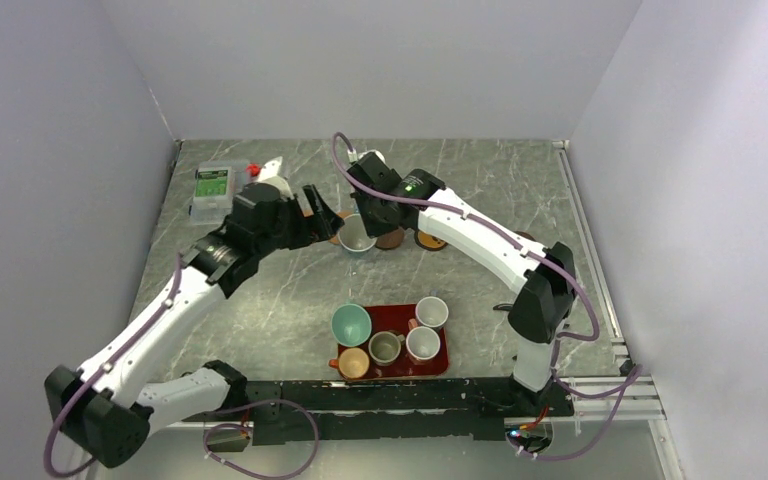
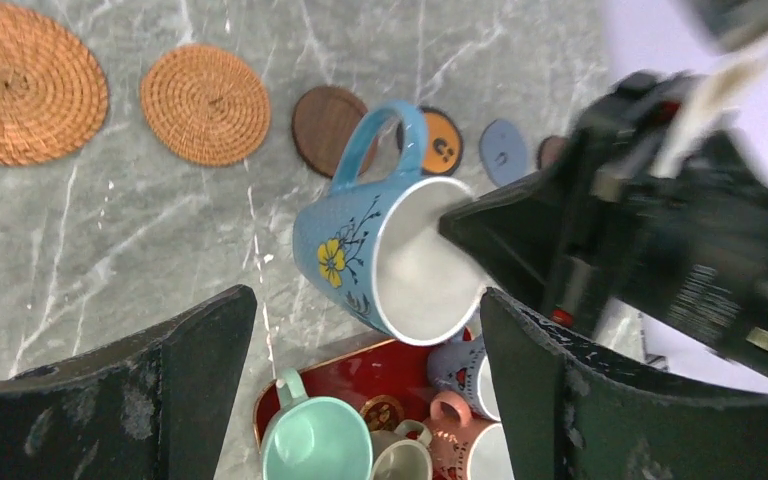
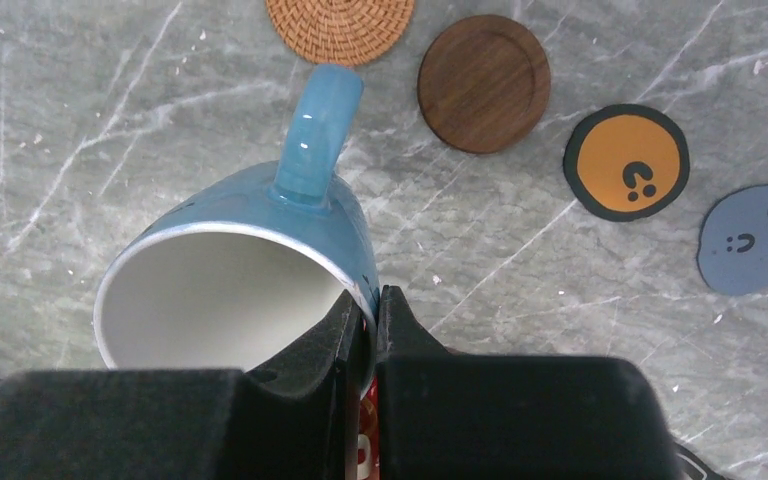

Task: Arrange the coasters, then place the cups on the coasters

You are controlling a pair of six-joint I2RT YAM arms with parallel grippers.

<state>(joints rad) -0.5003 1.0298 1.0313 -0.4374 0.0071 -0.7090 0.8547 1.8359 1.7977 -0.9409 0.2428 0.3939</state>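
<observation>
A blue flowered cup (image 3: pixel 250 265) with a white inside hangs tilted above the table, and my right gripper (image 3: pixel 374 300) is shut on its rim. My left gripper (image 2: pixel 360 310) stands open close beside that cup (image 2: pixel 380 255), not touching it. The coasters lie in a row: two woven tan (image 2: pixel 20 82) (image 2: pixel 205 103), dark brown (image 2: pixel 328 128), black with orange (image 2: pixel 442 142), blue-grey (image 2: pixel 502 152). On the red tray (image 1: pixel 392 315) stand a teal cup (image 1: pixel 351 324), a grey-olive one (image 1: pixel 385 347), a blue-grey one, a pink one and an orange one (image 1: pixel 352 362).
A green-and-white box (image 1: pixel 212 190) sits at the back left near the wall. The tray stands close to the arm bases at the near edge. Grey walls close in the marble table on three sides.
</observation>
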